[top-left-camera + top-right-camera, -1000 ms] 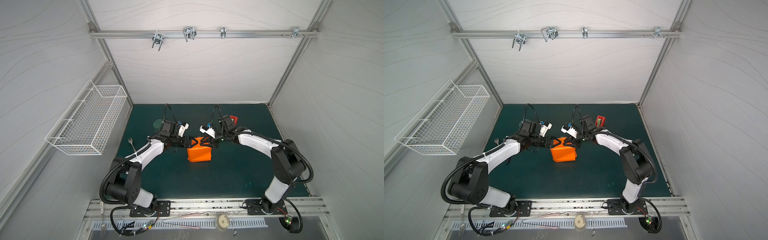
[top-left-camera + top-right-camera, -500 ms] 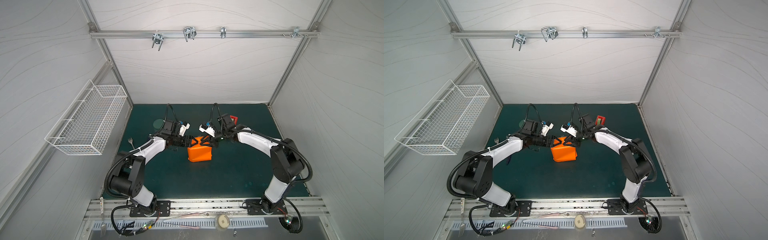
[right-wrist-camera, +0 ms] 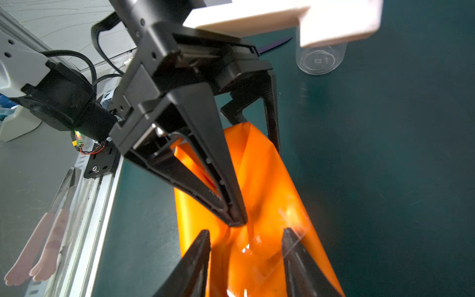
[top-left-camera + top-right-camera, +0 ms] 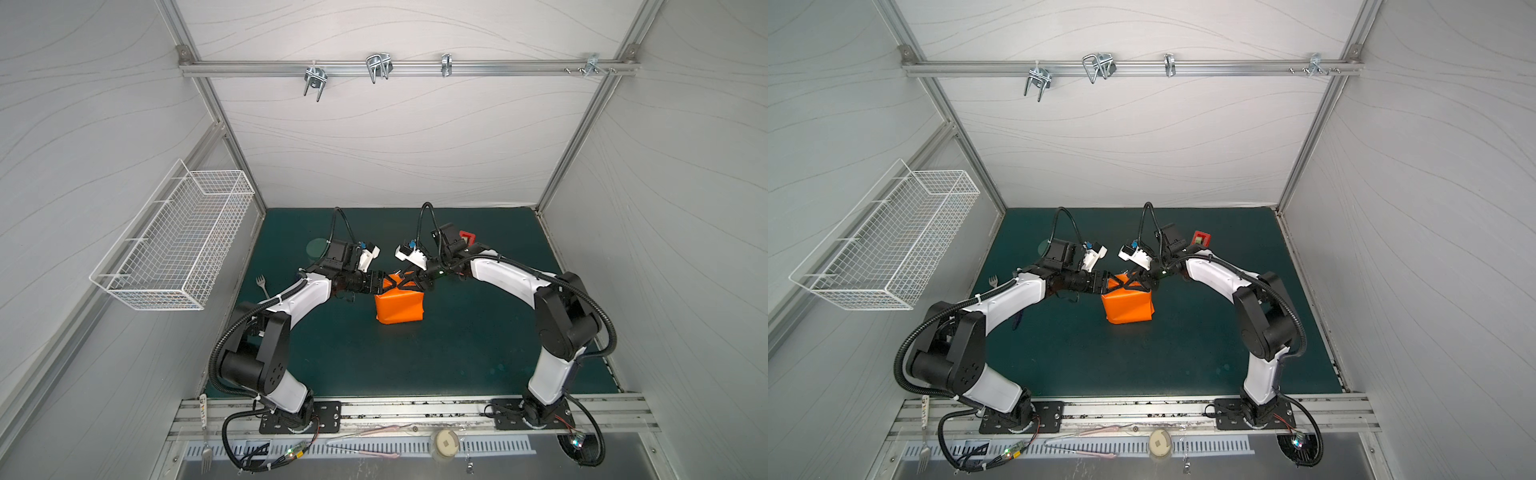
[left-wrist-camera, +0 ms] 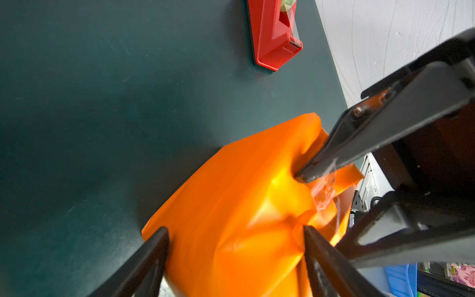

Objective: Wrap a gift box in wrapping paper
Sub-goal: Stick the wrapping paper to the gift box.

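The wrapping paper (image 4: pixel 400 306) forms a glossy orange parcel in the middle of the green mat in both top views; the gift box is hidden inside it. My left gripper (image 5: pixel 235 228) reaches in from the left, open wide across the parcel's far end. One finger lies at the paper's edge and the other pushes into a fold. From the right, my right gripper (image 3: pixel 246 231) stands open over the same end, tips on the paper. A strip of clear tape (image 5: pixel 325 187) sits on the folds by one right fingertip (image 5: pixel 302 177).
A red tape dispenser (image 4: pixel 467 239) stands behind my right wrist near the back of the mat. An upright clear cup (image 3: pixel 321 59) sits beyond my left gripper and a fork (image 4: pixel 261 282) lies at the mat's left edge. A wire basket (image 4: pixel 174 241) hangs on the left wall.
My right gripper's jaws have spread apart over the parcel's end. The left arm has shifted a little towards the parcel. The parcel has stayed in place.
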Controlling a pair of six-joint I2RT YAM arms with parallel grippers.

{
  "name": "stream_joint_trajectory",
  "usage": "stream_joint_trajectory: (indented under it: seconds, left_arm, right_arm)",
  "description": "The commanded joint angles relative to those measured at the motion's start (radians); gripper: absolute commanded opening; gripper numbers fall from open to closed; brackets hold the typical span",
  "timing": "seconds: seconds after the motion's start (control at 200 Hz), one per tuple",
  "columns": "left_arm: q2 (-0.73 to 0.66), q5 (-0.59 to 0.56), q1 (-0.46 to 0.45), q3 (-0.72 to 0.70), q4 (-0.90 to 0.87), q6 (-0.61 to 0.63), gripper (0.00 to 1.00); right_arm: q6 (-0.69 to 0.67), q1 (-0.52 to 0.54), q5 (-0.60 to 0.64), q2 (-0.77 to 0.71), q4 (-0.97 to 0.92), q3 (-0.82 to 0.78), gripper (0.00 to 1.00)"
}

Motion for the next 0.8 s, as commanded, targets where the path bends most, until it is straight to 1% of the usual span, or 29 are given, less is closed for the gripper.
stream_joint_trajectory:
  seconds: [0.0,0.085,0.165,0.23,0.32,0.375,0.455,0.5,0.545,0.6,0.665,0.74,0.795]
  left_arm:
    - [0.040,-0.034,-0.007,-0.004,-0.057,0.015,0.81]
    - [0.039,-0.033,-0.007,-0.005,-0.057,0.015,0.81]
    - [0.042,-0.032,-0.007,-0.007,-0.053,0.015,0.81]
    - [0.043,-0.032,-0.007,-0.007,-0.053,0.015,0.81]
    - [0.046,-0.032,-0.007,-0.007,-0.054,0.016,0.81]
    - [0.046,-0.033,-0.007,-0.008,-0.052,0.016,0.81]
    - [0.048,-0.032,-0.006,-0.008,-0.052,0.015,0.81]
    - [0.049,-0.032,-0.007,-0.008,-0.050,0.015,0.81]
    - [0.050,-0.030,-0.007,-0.008,-0.050,0.014,0.81]
    - [0.052,-0.029,-0.007,-0.008,-0.048,0.012,0.80]
    - [0.054,-0.026,-0.006,-0.008,-0.048,0.010,0.80]
    - [0.055,-0.024,-0.007,-0.008,-0.047,0.009,0.80]
    - [0.057,-0.024,-0.007,-0.007,-0.047,0.009,0.80]
  right_arm:
    - [-0.038,-0.014,0.045,0.036,-0.069,0.004,0.55]
    - [-0.038,-0.019,0.046,0.042,-0.075,0.018,0.57]
    - [-0.033,-0.022,0.045,0.041,-0.074,0.032,0.64]
    - [-0.026,-0.027,0.049,0.042,-0.082,0.057,0.67]
    - [0.002,-0.044,0.035,0.040,-0.098,0.099,0.75]
    - [0.016,-0.056,0.024,0.031,-0.108,0.120,0.77]
    - [0.021,-0.066,0.019,0.010,-0.110,0.114,0.79]
    - [0.018,-0.068,0.020,-0.005,-0.107,0.098,0.83]
    - [0.019,-0.068,0.028,-0.022,-0.103,0.078,0.83]
    - [0.018,-0.069,0.054,-0.042,-0.088,0.045,0.84]
    - [0.030,-0.061,0.117,-0.055,-0.047,0.011,0.87]
    - [0.036,-0.045,0.179,-0.041,-0.039,0.016,0.89]
    - [0.056,-0.040,0.191,-0.028,-0.032,0.024,0.91]
